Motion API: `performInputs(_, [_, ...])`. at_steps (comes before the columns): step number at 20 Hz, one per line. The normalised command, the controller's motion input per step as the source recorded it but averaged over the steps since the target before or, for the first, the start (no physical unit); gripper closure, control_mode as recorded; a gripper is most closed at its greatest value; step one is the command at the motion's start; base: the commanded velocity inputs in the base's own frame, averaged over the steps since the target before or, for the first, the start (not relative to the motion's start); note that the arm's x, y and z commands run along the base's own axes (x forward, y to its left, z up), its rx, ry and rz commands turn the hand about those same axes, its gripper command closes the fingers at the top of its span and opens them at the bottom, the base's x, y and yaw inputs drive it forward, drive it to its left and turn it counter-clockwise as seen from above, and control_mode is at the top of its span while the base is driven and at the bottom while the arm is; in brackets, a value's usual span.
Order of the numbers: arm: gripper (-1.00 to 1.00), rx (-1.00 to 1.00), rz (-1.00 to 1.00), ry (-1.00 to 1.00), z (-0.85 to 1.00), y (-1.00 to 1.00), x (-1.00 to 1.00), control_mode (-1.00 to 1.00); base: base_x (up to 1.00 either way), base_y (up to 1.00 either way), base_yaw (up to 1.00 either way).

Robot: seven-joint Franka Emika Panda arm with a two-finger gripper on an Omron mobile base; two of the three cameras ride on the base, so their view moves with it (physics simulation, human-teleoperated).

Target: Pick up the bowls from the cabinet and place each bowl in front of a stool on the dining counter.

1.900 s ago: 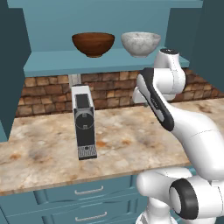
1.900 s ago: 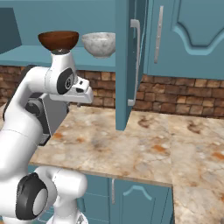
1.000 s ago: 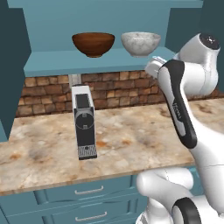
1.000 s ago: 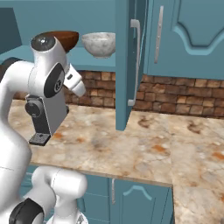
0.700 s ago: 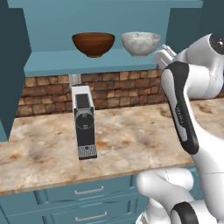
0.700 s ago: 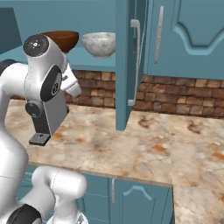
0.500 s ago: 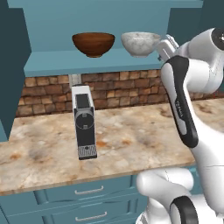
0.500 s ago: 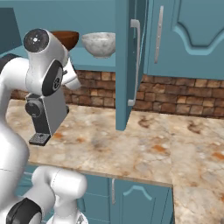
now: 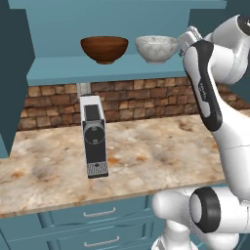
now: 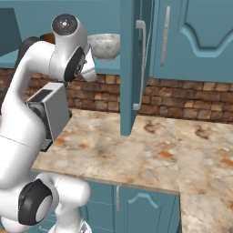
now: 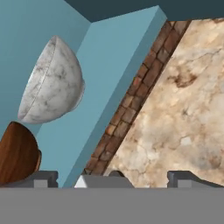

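The white Franka arm [image 9: 207,88] bends high at the left base view's upper right. Its two-finger gripper [image 11: 113,177] stands wide open, empty.

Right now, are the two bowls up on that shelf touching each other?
Apart. In the left base view a strip of teal cabinet wall shows between the wooden bowl and the marbled bowl.

In the right base view, the robot's upper arm covers nearly all of the wooden bowl [image 10: 47,37], leaving a thin brown sliver, and hides the left rim of the marbled bowl [image 10: 105,45]. In the hand view, the wooden bowl's lower half runs off the left edge and bottom. The open cabinet door [image 10: 133,63] blocks part of the brick wall [image 10: 191,101] behind it. In the left base view, the coffee machine [image 9: 93,136] screens a patch of the countertop [image 9: 146,151], whose left end is cut by the frame.
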Motion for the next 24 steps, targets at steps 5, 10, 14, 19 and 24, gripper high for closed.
performInputs(5, [-1.0,0.01,0.0,0.01,0.0,0.0,0.74,-1.0,0.0,0.0,0.0])
performInputs(10, [-1.0,0.03,0.0,0.0,0.05,0.0,0.53,-1.0,0.0,0.0,0.0])
performInputs(14, [-1.0,0.06,0.0,0.0,0.06,-0.01,0.44,-1.0,0.0,0.0,0.0])
performInputs(19, [-1.0,0.08,0.0,0.0,0.14,-0.07,0.12,-1.0,0.0,0.0,0.0])
performInputs(24, [-1.0,0.06,0.0,0.0,0.08,-0.08,0.1,-1.0,0.0,0.0,0.0])
